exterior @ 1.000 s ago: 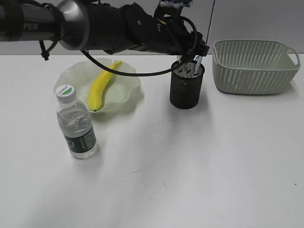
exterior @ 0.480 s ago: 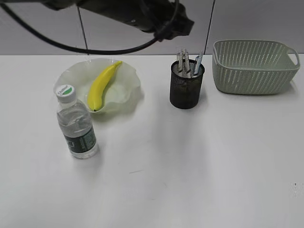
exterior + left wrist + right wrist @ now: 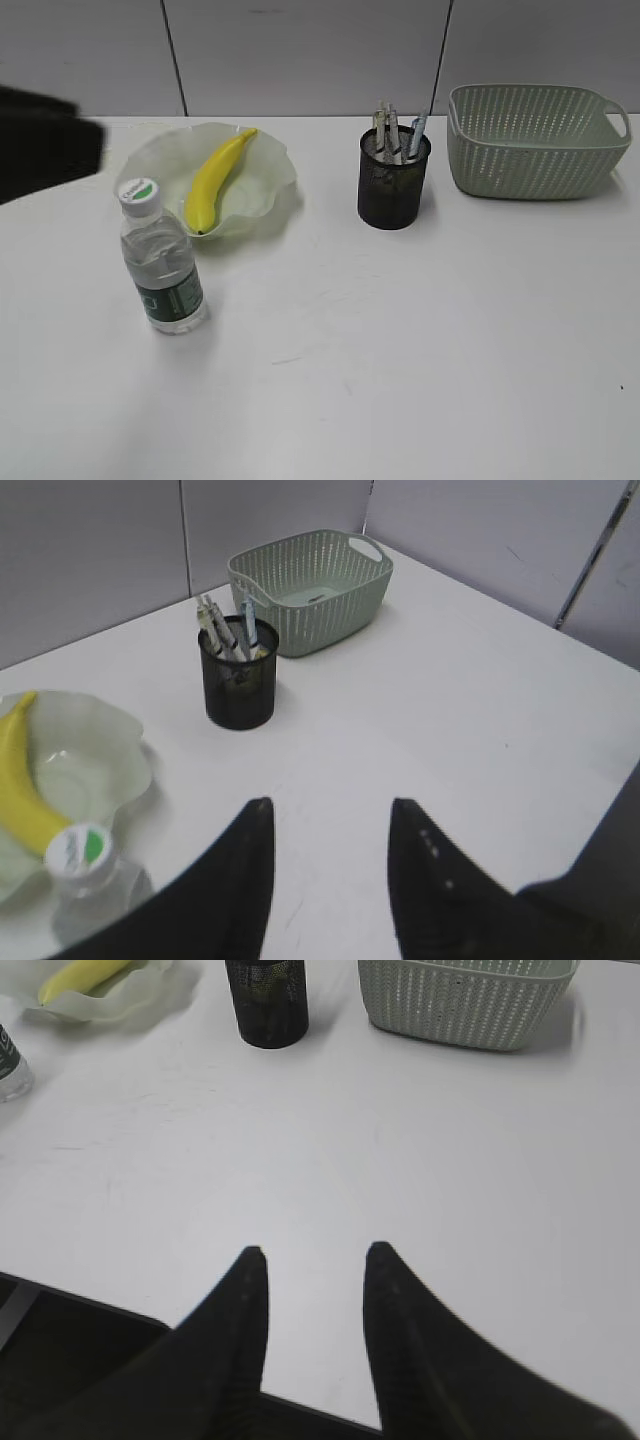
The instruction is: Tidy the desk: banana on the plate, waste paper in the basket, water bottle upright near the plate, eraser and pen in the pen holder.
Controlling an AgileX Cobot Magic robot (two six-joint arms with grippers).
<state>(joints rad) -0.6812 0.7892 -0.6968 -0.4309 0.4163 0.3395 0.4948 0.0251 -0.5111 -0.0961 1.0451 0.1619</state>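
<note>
Jaws of left gripper (image 3: 325, 815) and right gripper (image 3: 312, 1258) spread apart, empty, above bare desk (image 3: 420, 350). Banana (image 3: 213, 180) lies in plate (image 3: 262, 150); bottle (image 3: 160, 265) upright at plate's 7 o'clock. Pens stand in holder (image 3: 393, 185); basket (image 3: 535, 140) at its 3 o'clock.

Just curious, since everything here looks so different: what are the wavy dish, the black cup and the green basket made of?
The plate looks like pale green glass, or maybe clear plastic: it is translucent and glossy with a ruffled rim. The pen holder seems to be black wire mesh, with fine see-through holes. The basket looks like matte moulded plastic with a perforated woven pattern.
</note>
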